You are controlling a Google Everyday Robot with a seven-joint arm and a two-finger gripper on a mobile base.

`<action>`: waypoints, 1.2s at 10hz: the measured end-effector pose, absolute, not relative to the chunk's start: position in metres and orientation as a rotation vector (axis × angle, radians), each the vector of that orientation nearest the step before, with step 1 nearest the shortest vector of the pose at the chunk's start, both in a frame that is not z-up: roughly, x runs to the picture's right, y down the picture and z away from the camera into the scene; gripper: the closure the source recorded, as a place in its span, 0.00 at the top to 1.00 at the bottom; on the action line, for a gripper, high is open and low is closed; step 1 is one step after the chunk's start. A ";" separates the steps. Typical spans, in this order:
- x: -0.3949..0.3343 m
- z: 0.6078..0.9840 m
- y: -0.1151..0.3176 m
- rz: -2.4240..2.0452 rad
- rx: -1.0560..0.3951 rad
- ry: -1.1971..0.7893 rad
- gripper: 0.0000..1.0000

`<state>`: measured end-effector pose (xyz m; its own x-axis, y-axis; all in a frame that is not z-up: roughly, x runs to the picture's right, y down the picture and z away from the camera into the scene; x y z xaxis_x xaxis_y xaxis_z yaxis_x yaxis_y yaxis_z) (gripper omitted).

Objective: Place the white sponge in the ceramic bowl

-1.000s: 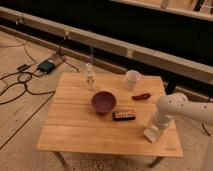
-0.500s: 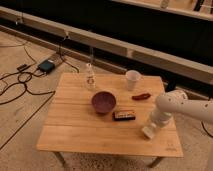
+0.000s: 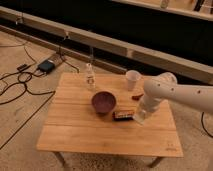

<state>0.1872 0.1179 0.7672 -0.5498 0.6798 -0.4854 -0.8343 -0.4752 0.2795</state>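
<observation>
The ceramic bowl (image 3: 103, 101), dark maroon and round, sits near the middle of the wooden table (image 3: 80, 135). My white arm reaches in from the right. My gripper (image 3: 138, 118) points down just right of a flat black object (image 3: 123, 115), to the right of the bowl. A small off-white block, the white sponge (image 3: 137, 120), shows at the gripper's tip and seems held there, well above the tabletop. No other sponge lies on the table.
A white cup (image 3: 132, 80) stands at the back right. A small red object (image 3: 136, 96) lies in front of it. A clear bottle (image 3: 90, 77) stands at the back. Cables and a box (image 3: 46, 66) lie on the floor to the left.
My gripper has moved left and a little toward the back, from near the table's right front to beside the black object, with the pale block moving along at its tip.
</observation>
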 end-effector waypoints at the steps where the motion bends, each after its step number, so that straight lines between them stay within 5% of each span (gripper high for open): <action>1: 0.168 0.769 0.103 2.055 -0.397 0.589 0.00; 12: 0.025 0.838 0.044 1.809 -0.557 0.433 0.00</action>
<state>0.0249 0.0437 0.8378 -0.2507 0.7808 -0.5723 -0.9553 -0.2951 0.0159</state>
